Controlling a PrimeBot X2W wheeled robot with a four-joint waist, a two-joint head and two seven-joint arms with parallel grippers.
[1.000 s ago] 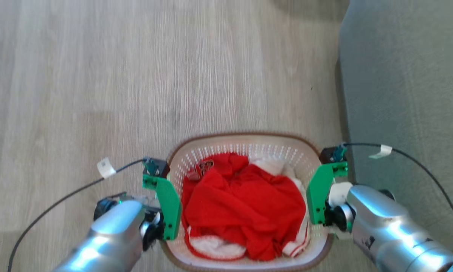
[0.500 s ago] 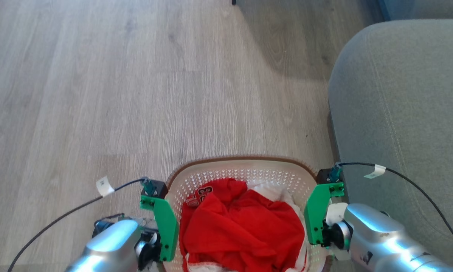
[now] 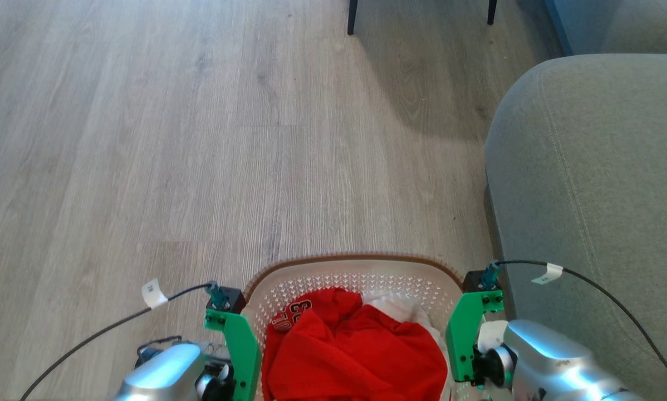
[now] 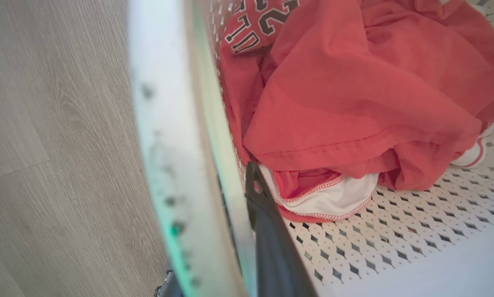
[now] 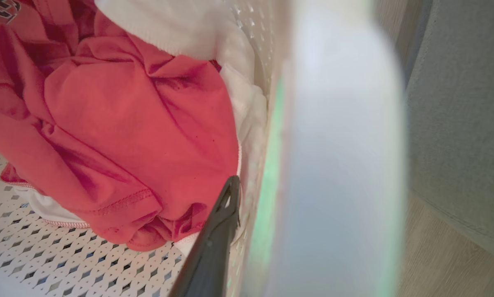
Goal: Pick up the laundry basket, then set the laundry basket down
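**Basket pinned between both grippers; view tilts up**

The whole head view has shifted over the last second. The wood floor [image 3: 144, 139] and the grey sofa [image 3: 589, 167] have slid down the frame, and two dark furniture legs [image 3: 353, 16] now show at the top edge. I read this as camera motion, not motion of the things.

The laundry basket [image 3: 356, 263] sits lower in frame than before. It keeps the same place between the two green wrist mounts, with the sofa just to its right. The red clothes [image 3: 356, 356] have not moved inside it.

The left gripper [image 4: 234, 194] has one dark finger flat against the inner wall. The outer finger is hidden behind the blurred wall, so I judge it pinching the left side. The right gripper [image 5: 263, 198] mirrors this on the right side.

Judgement: the grip holds and the lift is under way. I cannot confirm that the basket is clear of the floor. The set-down is not yet done.
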